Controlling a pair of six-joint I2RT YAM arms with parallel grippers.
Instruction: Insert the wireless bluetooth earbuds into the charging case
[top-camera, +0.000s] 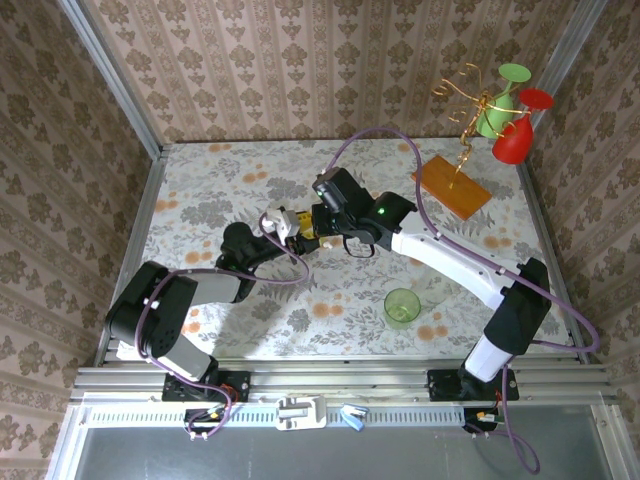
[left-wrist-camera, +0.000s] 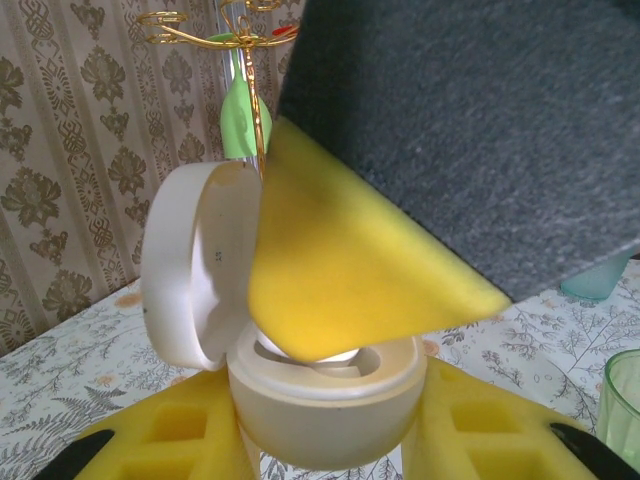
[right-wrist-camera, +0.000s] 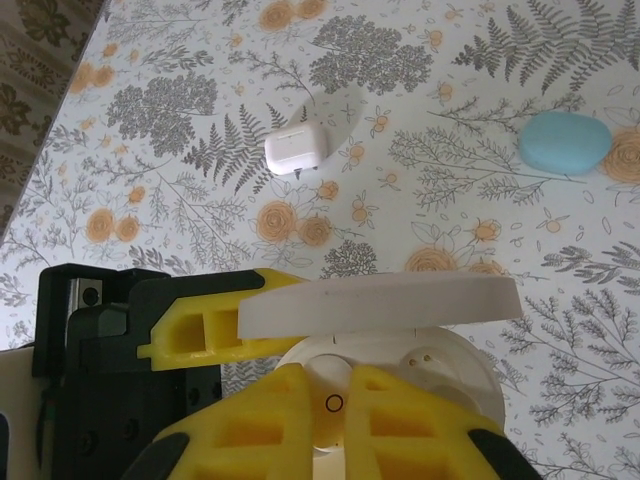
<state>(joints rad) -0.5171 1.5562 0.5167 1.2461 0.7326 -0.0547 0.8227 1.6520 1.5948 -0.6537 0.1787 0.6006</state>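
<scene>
"Case (left-wrist-camera: 330, 400) clamped upright in the left gripper (left-wrist-camera: 330, 435), lid (left-wrist-camera: 190, 265) hinged open toward nine o'clock. Why?"

"Likely so the wells face up. The right gripper (right-wrist-camera: 335, 415) pinches a white earbud (right-wrist-camera: 333, 385) between yellow foam fingers (right-wrist-camera: 260, 430) right over them; seated or not, I can't tell."

"Textures?"

"Smooth rounded plastic, spongy pads. On the table, a boxy white case (right-wrist-camera: 297, 148) lies at eleven o'clock and a pale-blue pebble (right-wrist-camera: 564, 142) at one."

The open case (left-wrist-camera: 330, 410) is smooth cream plastic with a soft satin sheen. The cup (top-camera: 402, 307) is clear green plastic, the stand (top-camera: 466, 130) shiny gold wire, the table (top-camera: 230, 180) covering matt and flower-printed.
</scene>
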